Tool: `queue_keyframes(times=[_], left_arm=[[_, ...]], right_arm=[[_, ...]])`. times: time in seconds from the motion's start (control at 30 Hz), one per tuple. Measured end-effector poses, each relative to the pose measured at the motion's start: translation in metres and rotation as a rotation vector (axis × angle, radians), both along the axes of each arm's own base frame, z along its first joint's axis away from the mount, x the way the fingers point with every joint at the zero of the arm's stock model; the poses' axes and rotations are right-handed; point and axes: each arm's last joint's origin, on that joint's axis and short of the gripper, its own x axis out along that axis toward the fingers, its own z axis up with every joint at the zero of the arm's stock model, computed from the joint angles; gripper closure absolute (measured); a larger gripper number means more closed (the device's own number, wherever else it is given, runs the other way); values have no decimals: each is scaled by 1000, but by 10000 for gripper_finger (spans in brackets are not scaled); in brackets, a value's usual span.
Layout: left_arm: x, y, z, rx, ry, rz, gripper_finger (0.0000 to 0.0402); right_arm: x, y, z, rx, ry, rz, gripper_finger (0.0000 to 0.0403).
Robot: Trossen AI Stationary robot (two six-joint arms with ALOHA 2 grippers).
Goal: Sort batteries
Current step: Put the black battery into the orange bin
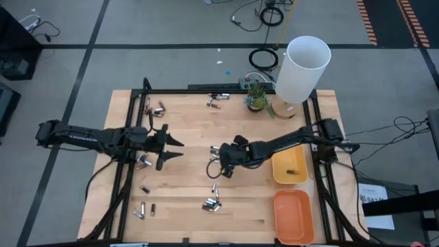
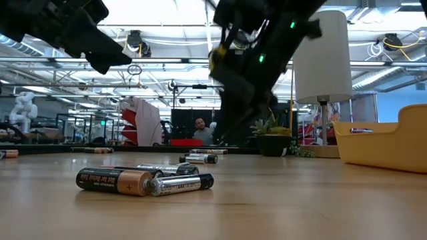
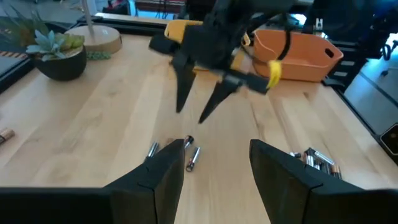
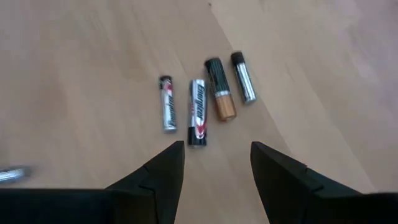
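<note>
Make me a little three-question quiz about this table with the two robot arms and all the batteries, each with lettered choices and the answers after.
1. Where does the yellow tray sit?
A. Beside the right arm, next to the orange tray
B. Under the left arm
C. Beside the white lamp shade

2. How many batteries lie side by side in front of the right tool in its wrist view?
A. One
B. Four
C. Nine

3. What state is the left tool in?
A. Clamped on a battery
B. Open and empty
C. Resting inside a tray

Answers:
1. A, the high view shows both trays at the table's right edge.
2. B, the four batteries lie in a row on the wood.
3. B, its fingers stand apart with only bare table between them.
</note>
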Motion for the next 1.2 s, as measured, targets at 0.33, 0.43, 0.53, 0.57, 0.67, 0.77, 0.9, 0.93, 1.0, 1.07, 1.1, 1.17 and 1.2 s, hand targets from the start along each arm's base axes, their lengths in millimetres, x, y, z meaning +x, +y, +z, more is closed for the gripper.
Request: queue_keyframes(times=[0.33,0.43,0.53,0.57,0.67,0.77,0.9,0.93,1.0,1.07,1.1,1.17,1.2], left_arm=[[-1,-7,-11,6,45,12,210],[-2,-7,-18,11,54,17,210],[-5,-4,-35,38,68,86,210],[-7,-3,-42,45,79,120,210],[-9,-1,-50,29,84,194,210],[-9,0,-49,-5,68,238,210],[-8,0,-49,-53,60,268,210],[-8,0,-49,-58,67,271,210],[-8,0,-52,-62,87,268,210],[-7,-1,-54,-76,102,253,210],[-6,-1,-55,-83,114,245,210],[-5,-2,-57,-89,132,226,210],[-5,-2,-58,-90,140,222,210]], right_arm=[[5,-4,-14,68,25,41,227],[6,-6,-13,70,22,55,227],[9,-9,-15,81,10,73,227],[10,-10,-15,84,-1,85,227],[13,-13,-13,88,-30,98,227],[12,-16,-14,96,-18,103,227],[13,-21,-14,101,-16,107,227],[13,-22,-14,100,-15,108,229],[13,-24,-14,104,-15,107,234],[13,-25,-14,115,-14,115,244],[13,-26,-14,115,-15,115,250],[13,-26,-14,114,-17,116,263],[13,-26,-14,114,-17,116,270]])
